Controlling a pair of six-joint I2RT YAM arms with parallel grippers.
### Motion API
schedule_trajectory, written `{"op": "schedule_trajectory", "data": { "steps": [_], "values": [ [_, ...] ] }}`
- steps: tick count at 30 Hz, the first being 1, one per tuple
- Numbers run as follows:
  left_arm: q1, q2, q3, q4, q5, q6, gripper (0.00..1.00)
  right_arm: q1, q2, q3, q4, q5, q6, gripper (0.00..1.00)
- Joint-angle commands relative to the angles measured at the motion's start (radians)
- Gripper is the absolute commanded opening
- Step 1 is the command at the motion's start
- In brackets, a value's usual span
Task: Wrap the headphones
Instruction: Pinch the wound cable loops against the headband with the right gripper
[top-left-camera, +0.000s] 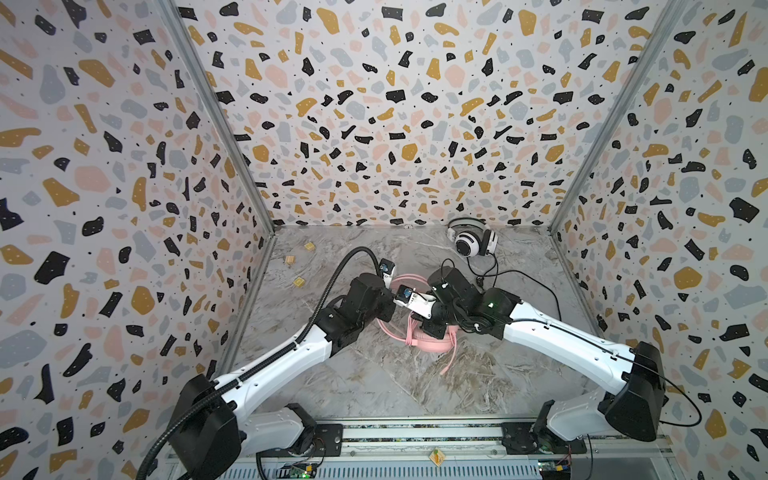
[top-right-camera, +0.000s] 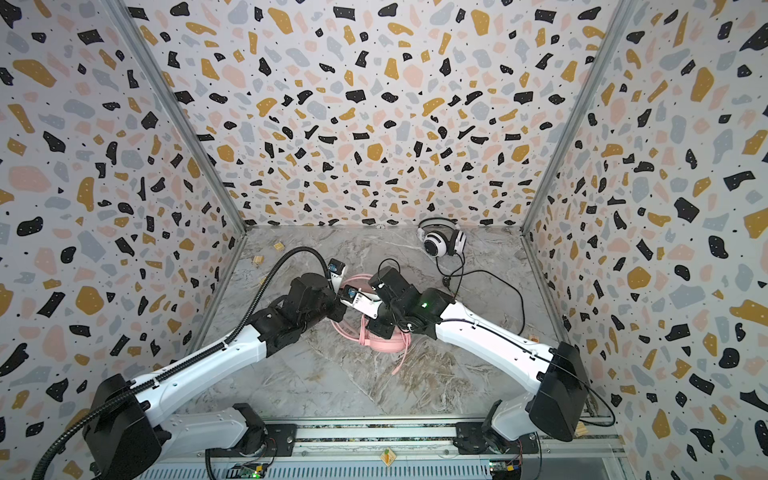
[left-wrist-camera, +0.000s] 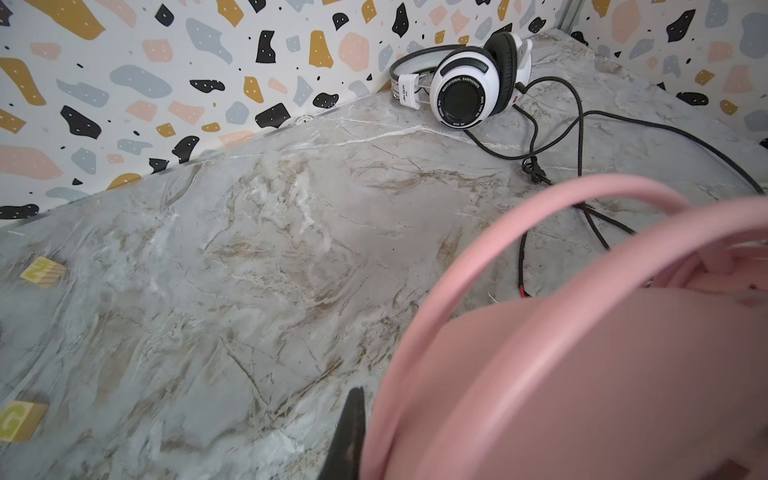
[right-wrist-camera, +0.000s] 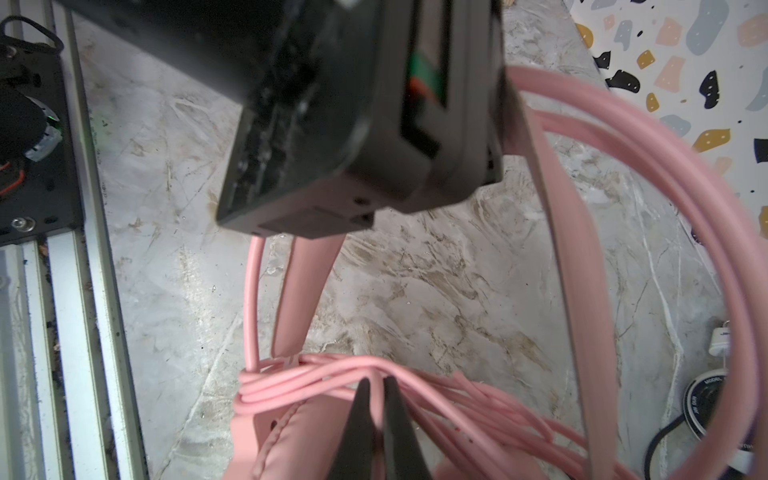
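Note:
The pink headphones (top-left-camera: 432, 345) are held up above mid-table between both grippers, with pink cable (right-wrist-camera: 665, 166) looped round them. My left gripper (left-wrist-camera: 370, 419) is shut on the pink headphones. Only one black finger (left-wrist-camera: 353, 432) shows, pressed against the pink headband; the other is hidden behind it. My right gripper (right-wrist-camera: 376, 386) is shut on a strand of the pink cable, just above the bundle wound over an ear cup (right-wrist-camera: 299, 440). A loose cable end (top-left-camera: 446, 365) trails toward the front. The white-and-black headphones (top-left-camera: 471, 241) stand at the back right wall, their black cable (top-left-camera: 536, 286) spread loosely.
Small wooden blocks (top-left-camera: 289, 260) lie at the back left, two showing in the left wrist view (left-wrist-camera: 43, 272). Patterned walls close in three sides. The arms' mounting rail (top-left-camera: 415, 434) runs along the front edge.

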Motion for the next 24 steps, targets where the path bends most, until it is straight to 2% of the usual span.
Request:
{"op": "schedule_trajectory", "data": {
  "steps": [1, 6, 10, 18, 21, 24],
  "values": [
    [-0.018, -0.056, -0.020, -0.022, 0.237, 0.003, 0.00, -0.029, -0.079, -0.028, 0.277, 0.100, 0.017, 0.01],
    [0.006, -0.078, -0.007, 0.004, 0.356, -0.029, 0.00, -0.035, -0.187, -0.191, 0.454, 0.164, 0.048, 0.01],
    [0.012, -0.062, 0.014, 0.009, 0.445, -0.038, 0.00, -0.046, -0.254, -0.287, 0.616, 0.135, 0.086, 0.02],
    [0.012, -0.010, 0.036, 0.053, 0.580, -0.094, 0.00, -0.044, -0.218, -0.313, 0.735, 0.036, 0.096, 0.02],
    [0.015, -0.011, 0.035, 0.066, 0.597, -0.110, 0.00, -0.052, -0.216, -0.364, 0.810, 0.035, 0.087, 0.01],
    [0.034, -0.024, 0.038, 0.058, 0.600, -0.119, 0.00, -0.076, -0.218, -0.382, 0.804, 0.029, 0.096, 0.05]
  ]
}}
